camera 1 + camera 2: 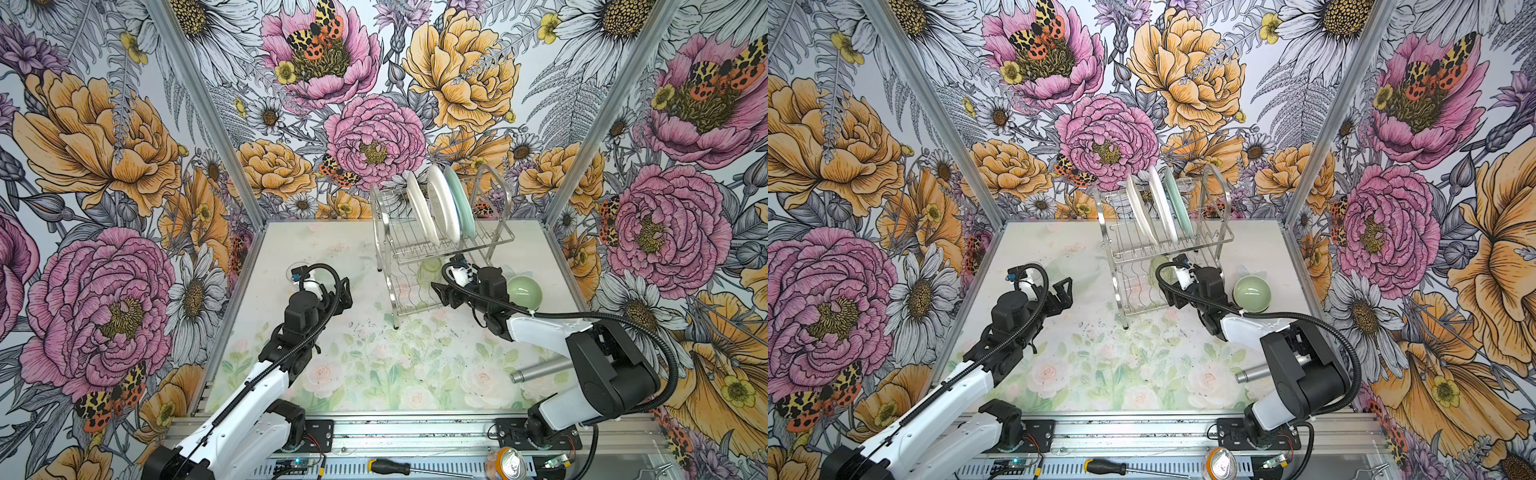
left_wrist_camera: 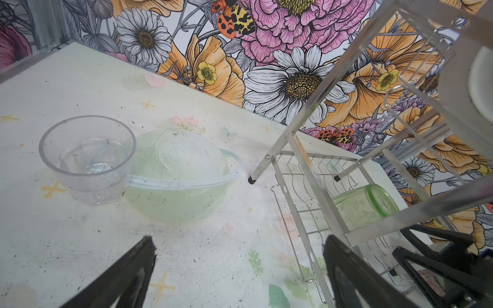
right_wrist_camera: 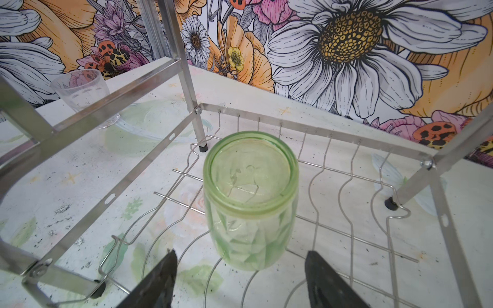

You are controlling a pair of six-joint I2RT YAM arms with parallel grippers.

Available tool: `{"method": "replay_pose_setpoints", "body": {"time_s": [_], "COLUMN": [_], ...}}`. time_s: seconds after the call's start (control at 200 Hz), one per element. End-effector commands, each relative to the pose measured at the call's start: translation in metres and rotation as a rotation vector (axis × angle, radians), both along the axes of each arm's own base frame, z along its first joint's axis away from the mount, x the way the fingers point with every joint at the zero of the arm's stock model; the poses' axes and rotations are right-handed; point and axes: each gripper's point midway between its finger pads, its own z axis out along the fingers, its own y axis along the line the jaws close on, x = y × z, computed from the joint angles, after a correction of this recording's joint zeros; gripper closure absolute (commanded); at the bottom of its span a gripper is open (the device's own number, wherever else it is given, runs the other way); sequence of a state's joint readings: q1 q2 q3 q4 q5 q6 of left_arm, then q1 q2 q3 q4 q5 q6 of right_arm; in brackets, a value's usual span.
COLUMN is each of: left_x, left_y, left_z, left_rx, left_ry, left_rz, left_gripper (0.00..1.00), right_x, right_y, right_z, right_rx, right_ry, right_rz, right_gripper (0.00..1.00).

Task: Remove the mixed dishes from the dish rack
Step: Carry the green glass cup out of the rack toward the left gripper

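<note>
Green ribbed glass: the green tumbler (image 3: 250, 200) stands on end on the lower wire shelf of the dish rack (image 3: 266, 121), apparently mouth down, its long axis upright. It sits straight ahead of the right gripper (image 3: 241, 257), just beyond the fingertips and centred on the gap. The jaws stand apart, wider than the tumbler, and touch nothing. The coming move, as I judge it, is a short straight advance, then a squeeze across the round side, keeping low beneath the upper tier (image 1: 453, 245). The left gripper (image 2: 240, 241) is likewise spread wide and empty, over the table (image 2: 66, 240), with the clear glass (image 2: 88, 160) ahead of it, outside the rack. The right arm is plainly the nearer one. Three plates (image 1: 440, 203) stand on edge above the right hand.
</note>
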State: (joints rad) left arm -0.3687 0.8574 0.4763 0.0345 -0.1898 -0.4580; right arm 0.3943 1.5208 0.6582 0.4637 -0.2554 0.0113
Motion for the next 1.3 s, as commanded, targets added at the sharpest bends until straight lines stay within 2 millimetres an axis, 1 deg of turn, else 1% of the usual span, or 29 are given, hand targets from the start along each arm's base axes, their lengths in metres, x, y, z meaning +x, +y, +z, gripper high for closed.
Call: {"method": "replay_pose_setpoints", "body": {"time_s": [0.0, 0.145, 0.355, 0.51, 0.816, 0.916, 0.996, 1.146, 1.231, 1.296], "left_x": [-0.002, -0.004, -0.007, -0.006, -0.002, -0.002, -0.002, -0.001, -0.001, -0.001], "left_y": [-0.005, -0.004, 0.000, 0.000, 0.003, 0.005, 0.005, 0.006, 0.006, 0.007], "left_z": [0.014, 0.016, 0.017, 0.017, 0.016, 0.016, 0.015, 0.014, 0.013, 0.013], "left_rx": [-0.024, -0.017, -0.008, 0.004, 0.024, 0.025, 0.026, 0.024, 0.026, 0.027], "left_ry": [-0.039, -0.041, -0.042, -0.042, -0.034, -0.032, -0.029, -0.025, -0.021, -0.018], "left_rz": [-0.019, -0.015, -0.003, -0.005, 0.003, 0.007, 0.009, 0.011, 0.013, 0.014], "left_gripper": [0.01, 0.01, 0.01, 0.01, 0.01, 0.01, 0.01, 0.01, 0.01, 0.01], "right_x": [0.007, 0.023, 0.041, 0.055, 0.071, 0.072, 0.072, 0.067, 0.064, 0.061], "right_y": [0.008, 0.014, 0.022, 0.025, 0.038, 0.040, 0.041, 0.041, 0.041, 0.040], "right_z": [0.009, 0.005, 0.015, 0.013, 0.009, 0.009, 0.010, 0.013, 0.015, 0.018], "right_rx": [0.027, 0.023, 0.039, 0.036, 0.055, 0.069, 0.077, 0.093, 0.099, 0.102], "right_ry": [-0.024, -0.024, -0.061, -0.068, -0.063, -0.066, -0.070, -0.083, -0.092, -0.096], "right_rz": [0.018, 0.023, 0.033, 0.026, 0.066, 0.069, 0.073, 0.078, 0.082, 0.087], "right_gripper": [0.12, 0.09, 0.05, 0.03, 0.03, 0.04, 0.08, 0.12, 0.20, 0.25]}}
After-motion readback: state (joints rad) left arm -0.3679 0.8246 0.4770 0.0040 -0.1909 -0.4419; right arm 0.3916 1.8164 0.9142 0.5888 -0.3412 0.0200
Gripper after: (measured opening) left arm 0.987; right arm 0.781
